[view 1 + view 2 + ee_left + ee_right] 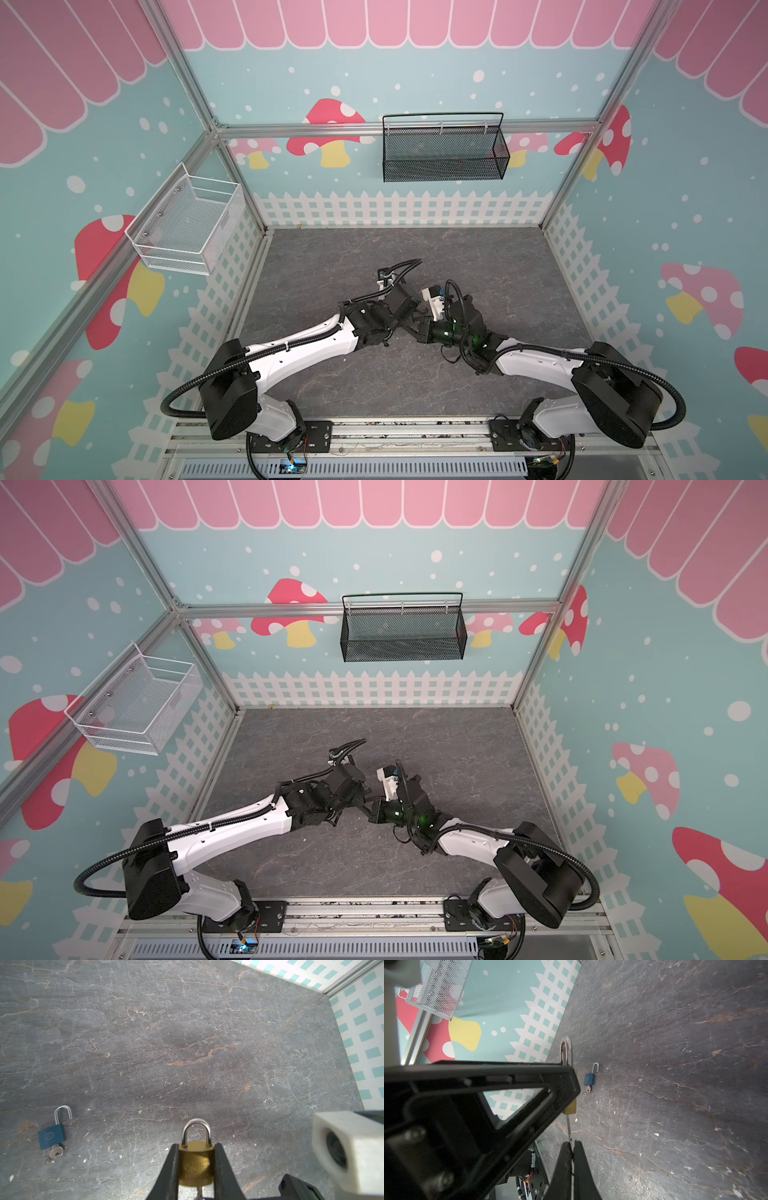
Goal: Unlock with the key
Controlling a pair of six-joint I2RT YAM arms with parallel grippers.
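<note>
Key (568,1128): slim dark-grey shaft, pinched at its near end by the right gripper (572,1144) — the two black fingertips are pressed together on it with no gap showing.
Key tip: reaches the underside of the brass padlock (570,1108) and touches it; how deep it sits inside cannot be told. In the left wrist view only a sliver of the key (200,1192) shows below the brass body.
Left gripper (196,1147): closed part-way on the brass padlock (196,1164), one finger flat against each side of the body.
Shackle (196,1126): silver, both legs seated in the brass body, sticking out past the fingertips.
Top views: both arms reach in over the near middle of the table (478,266), the grippers tip to tip; the padlock and key are too small and too hidden to make out there.
Blue padlock (51,1136): lying flat on the table, well apart from both grippers — shackle swung open, a second key (56,1151) with a ring in its base.
Far walls: white mesh basket (187,224) on the left wall, black mesh basket (444,149) on the back wall, both above the table.
</note>
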